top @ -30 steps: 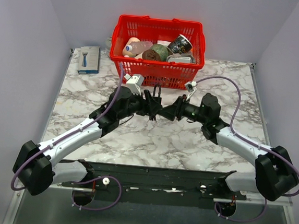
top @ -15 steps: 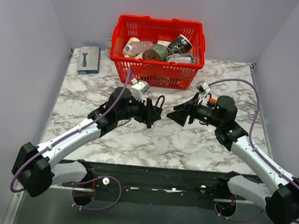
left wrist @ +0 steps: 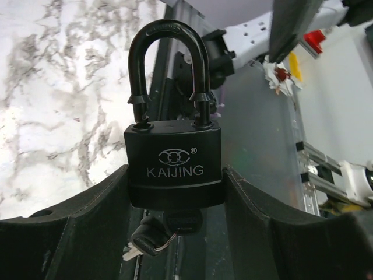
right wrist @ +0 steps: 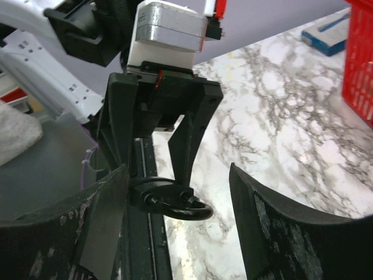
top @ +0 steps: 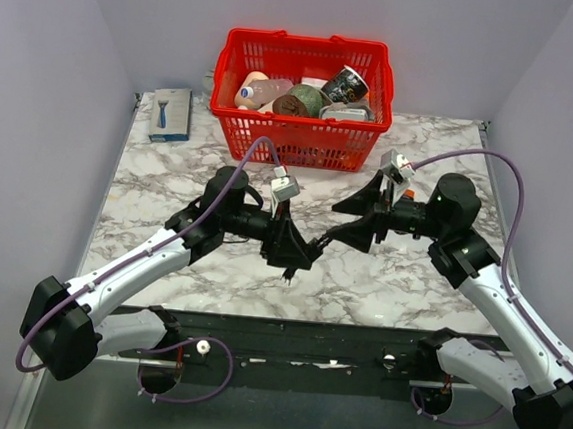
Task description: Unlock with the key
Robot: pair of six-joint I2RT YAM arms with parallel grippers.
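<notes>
left gripper [left wrist: 175,185]: jaws are closed against both sides of the black metal padlock [left wrist: 175,166], marked kaijing. they grip its body, with the curved shackle [left wrist: 169,64] pointing away from the wrist. notches on both shackle legs show above the body; whether the shackle has released, cannot tell. a black-headed key [left wrist: 183,221] sits under the body at the keyhole, and a second key [left wrist: 147,240] hangs from a ring beside it.

right gripper [top: 349,223]: jaws are spread wide and hold nothing, pointed at the padlock from the right. in the right wrist view the padlock lies beyond its fingers [right wrist: 87,227], not between them.

change: one second ago the two grippers met above the middle of the white marble table [top: 423,146]; half a second ago they had parted. now the left gripper sits nearer the arm bases, tilted downward, and the right arm has drawn further right.

surroundings: a red plastic basket [top: 298,135] of goods at the far edge and a flat blue box [top: 171,114] at far left, both unmoved.
</notes>
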